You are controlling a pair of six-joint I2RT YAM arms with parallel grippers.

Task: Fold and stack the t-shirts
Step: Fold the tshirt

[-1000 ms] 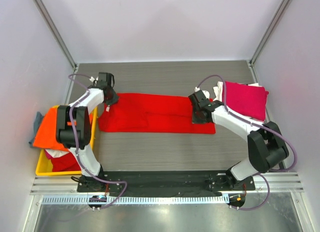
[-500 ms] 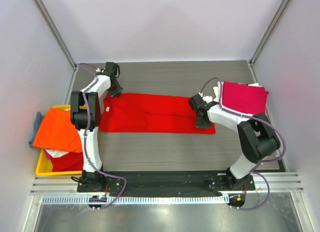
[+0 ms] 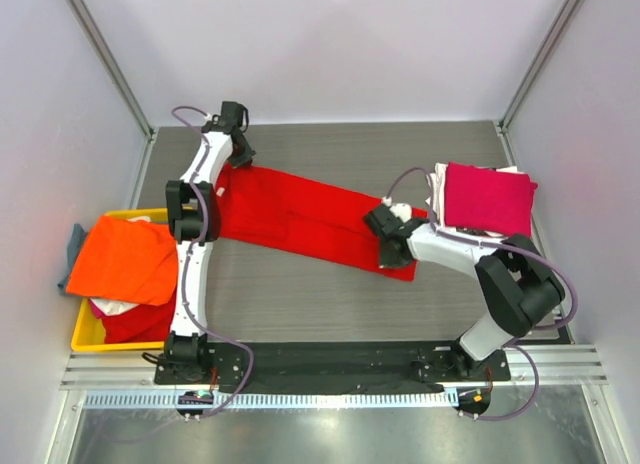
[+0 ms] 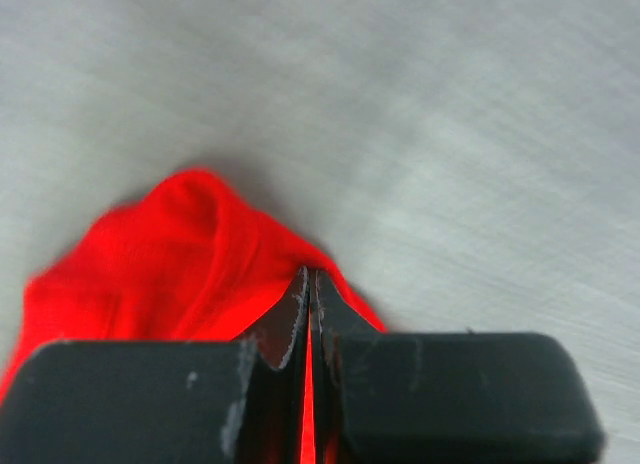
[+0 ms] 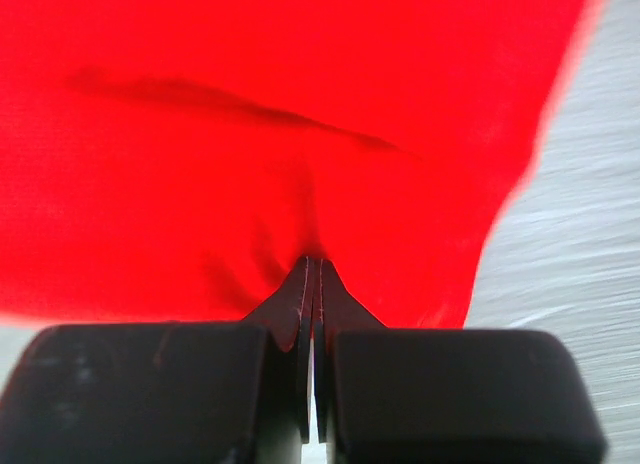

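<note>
A bright red t-shirt [image 3: 300, 219], folded into a long strip, lies slanted across the table from far left to near right. My left gripper [image 3: 238, 162] is shut on its far left end. In the left wrist view red cloth [image 4: 170, 254] shows pinched between the jaws of this gripper [image 4: 308, 274]. My right gripper [image 3: 390, 252] is shut on the strip's near right end. Seen from the right wrist, the cloth [image 5: 300, 104] puckers at the tips of that gripper [image 5: 313, 264]. A folded magenta t-shirt [image 3: 485, 199] lies on a white one [image 3: 436, 189] at the right.
A yellow crate [image 3: 85, 336] sits at the left table edge, holding an orange t-shirt [image 3: 125, 264] over a red one [image 3: 130, 324]. A grey cloth [image 3: 75, 244] hangs beside it. Enclosure walls stand on three sides.
The left gripper carried its end of the red shirt toward the back. The right gripper shifted a little nearer, and the strip swung from level to slanted.
</note>
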